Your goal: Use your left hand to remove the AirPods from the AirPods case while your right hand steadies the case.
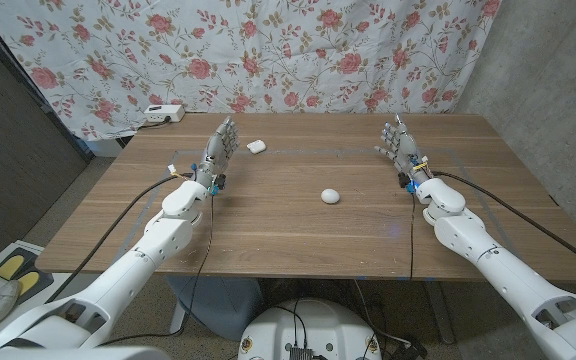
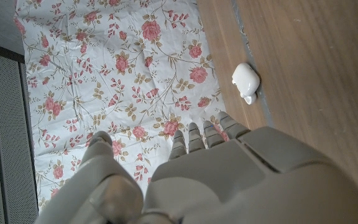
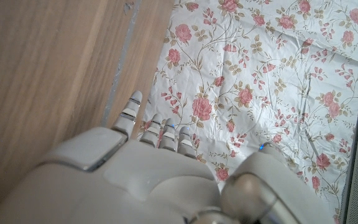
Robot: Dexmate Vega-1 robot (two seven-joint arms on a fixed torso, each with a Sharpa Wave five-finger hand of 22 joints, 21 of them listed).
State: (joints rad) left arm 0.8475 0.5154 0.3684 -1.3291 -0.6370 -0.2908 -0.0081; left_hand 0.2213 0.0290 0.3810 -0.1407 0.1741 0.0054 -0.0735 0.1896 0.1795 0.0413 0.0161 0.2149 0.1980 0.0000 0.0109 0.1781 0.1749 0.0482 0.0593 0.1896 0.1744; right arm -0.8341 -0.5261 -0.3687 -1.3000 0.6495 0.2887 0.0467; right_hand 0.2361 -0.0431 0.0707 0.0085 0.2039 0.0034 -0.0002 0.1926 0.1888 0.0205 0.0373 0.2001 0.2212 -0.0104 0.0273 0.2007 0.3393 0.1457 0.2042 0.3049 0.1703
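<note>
Left hand: fingers apart, upright on edge, grasping nothing. Small white AirPods case lies just beside it at 3 o'clock, near the table's far edge; the left wrist view shows a stub at one end. Right hand: fingers spread, empty. Rounded white egg-like object sits mid-table on the brown wooden table, at 8 o'clock from the right hand, well apart; long axis unclear

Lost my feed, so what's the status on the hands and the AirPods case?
Left hand open, right hand open, both apart from everything. White egg-like object mid-table, untouched. Small white case beside left hand. Nothing blocking.
</note>
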